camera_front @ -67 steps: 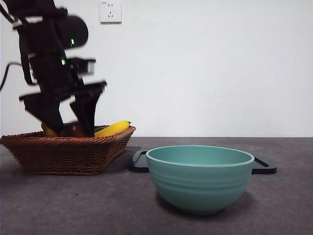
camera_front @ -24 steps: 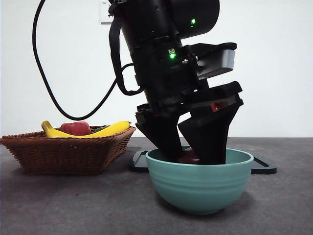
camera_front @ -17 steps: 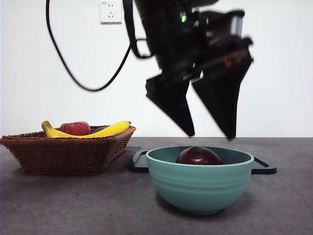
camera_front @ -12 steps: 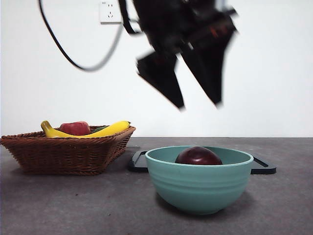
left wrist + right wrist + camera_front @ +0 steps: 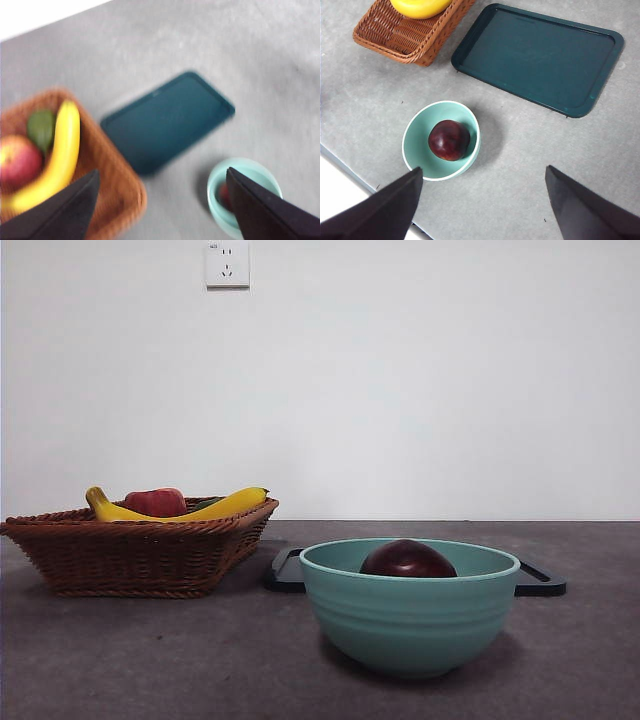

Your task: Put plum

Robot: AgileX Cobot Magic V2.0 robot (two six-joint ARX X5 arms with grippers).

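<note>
Fingers (image 5: 415,190) of both arms spread, holding nothing, high above table; plum (image 5: 449,140) in bowl (image 5: 415,131) probably firm, smooth, slippery: best gripped across widest part.

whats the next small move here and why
Probably none beyond drawing the left arm farther back from the bowl and keeping the right arm parked. The plum already sits inside the bowl, free of both grippers: the left gripper and right gripper hang open high above the table, holding nothing, so the placing looks done.

Both arms raised high above the table

The left gripper (image 5: 160,205) and right gripper (image 5: 482,200) each hold their black jaws spread wide, grasping nothing.
</note>
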